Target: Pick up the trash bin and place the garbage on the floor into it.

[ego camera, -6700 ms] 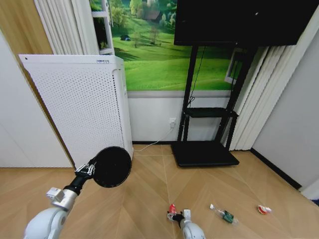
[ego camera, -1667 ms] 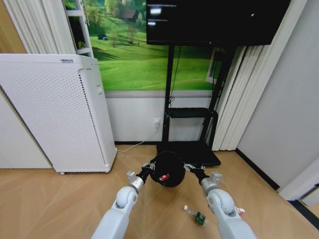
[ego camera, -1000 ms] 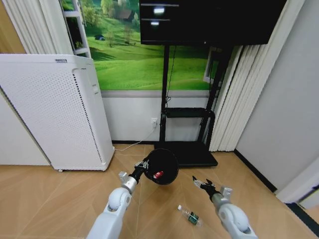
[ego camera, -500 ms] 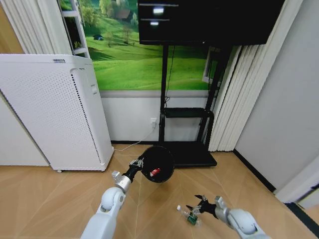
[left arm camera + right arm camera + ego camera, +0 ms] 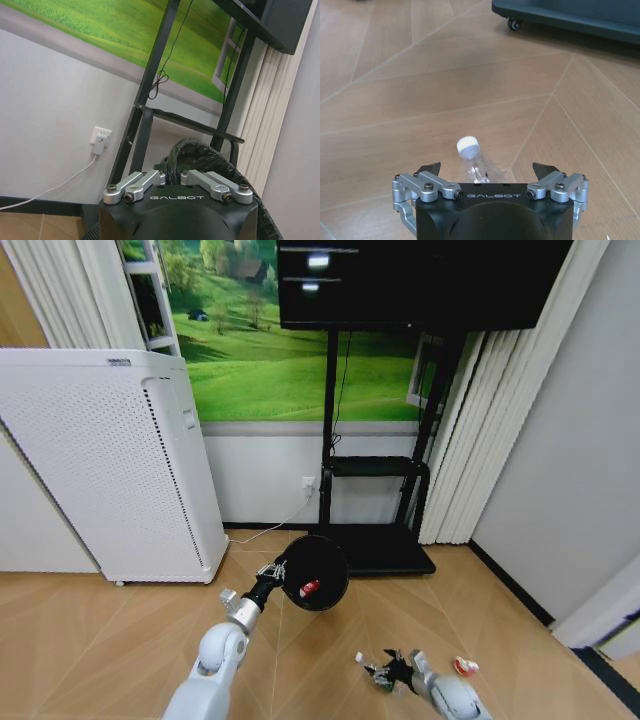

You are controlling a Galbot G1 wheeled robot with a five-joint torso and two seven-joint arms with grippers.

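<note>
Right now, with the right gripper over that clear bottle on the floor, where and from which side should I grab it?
Grip the clear bottle across its body, just behind the white cap, coming down at a slant from my near side. It lies flat on the floor with its long axis running out from between the open fingers of the right gripper, so closing should pinch its narrow width.

The one word I can read is "GALBOT", in pale capitals on the black housing of my left pincer [image 5: 172,176], just behind the linkage bars. It stands again on the housing of my right pincer [image 5: 487,172], behind the white-capped clear bottle [image 5: 472,159]. The small label on top of the white perforated appliance [image 5: 110,470] is too small for me to read.
</note>
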